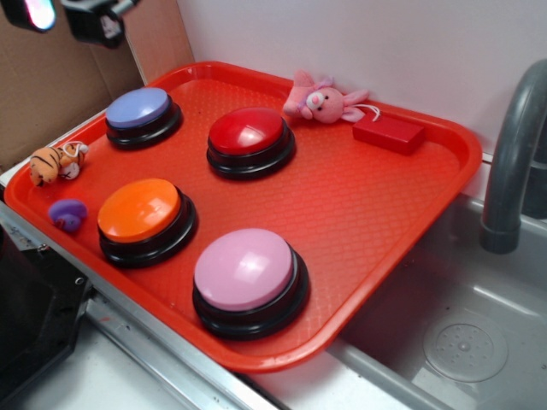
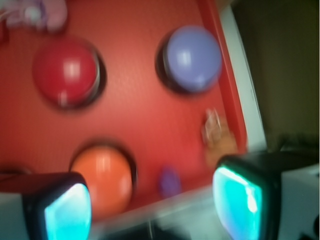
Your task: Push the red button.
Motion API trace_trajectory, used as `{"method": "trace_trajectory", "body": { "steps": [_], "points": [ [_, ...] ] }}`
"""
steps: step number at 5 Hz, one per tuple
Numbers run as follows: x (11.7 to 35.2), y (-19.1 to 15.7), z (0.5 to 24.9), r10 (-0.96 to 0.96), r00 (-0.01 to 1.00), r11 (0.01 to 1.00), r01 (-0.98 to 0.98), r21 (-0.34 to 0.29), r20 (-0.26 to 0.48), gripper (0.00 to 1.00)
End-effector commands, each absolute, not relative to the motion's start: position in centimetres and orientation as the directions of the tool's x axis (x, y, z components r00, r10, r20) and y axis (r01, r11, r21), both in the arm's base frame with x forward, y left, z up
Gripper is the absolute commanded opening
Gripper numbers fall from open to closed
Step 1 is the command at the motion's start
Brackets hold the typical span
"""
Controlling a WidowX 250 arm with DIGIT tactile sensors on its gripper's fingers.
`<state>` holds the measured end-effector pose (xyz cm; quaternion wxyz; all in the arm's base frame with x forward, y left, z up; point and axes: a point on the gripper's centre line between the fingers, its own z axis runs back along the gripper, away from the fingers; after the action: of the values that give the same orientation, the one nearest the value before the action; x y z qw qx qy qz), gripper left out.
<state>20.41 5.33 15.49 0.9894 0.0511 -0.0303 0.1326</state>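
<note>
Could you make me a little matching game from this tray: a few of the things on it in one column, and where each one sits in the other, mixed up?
Seen from the exterior view.

Things:
1. red button
2. pink button
3. tiger toy
4. pink bunny toy

Places:
A. front of the tray, nearest the camera
B. at the tray's back rim, beside the small red block
C. on the tray's left rim, near the small purple object
D. towards the back of the tray, right of the blue button

Pairs: 1-D, 2-A, 3-C, 4-B
</note>
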Motion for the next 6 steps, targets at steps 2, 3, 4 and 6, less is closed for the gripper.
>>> {"method": "trace_trajectory", "body": {
  "steps": [2, 3, 4, 6],
  "points": [
    [25.5, 5.2, 10.3, -0.041, 0.975, 0.997, 0.027, 0.067, 0.218, 1.0],
    [25.5, 5.2, 10.3, -0.041, 0.975, 0.997, 0.027, 0.067, 0.218, 1.0],
    [25.5, 5.2, 10.3, -0.041, 0.975, 0.997, 0.027, 0.067, 0.218, 1.0],
    [30.9, 0.6, 9.0, -0.261, 0.949, 0.963, 0.244, 0.111, 0.179, 1.0]
  ]
}}
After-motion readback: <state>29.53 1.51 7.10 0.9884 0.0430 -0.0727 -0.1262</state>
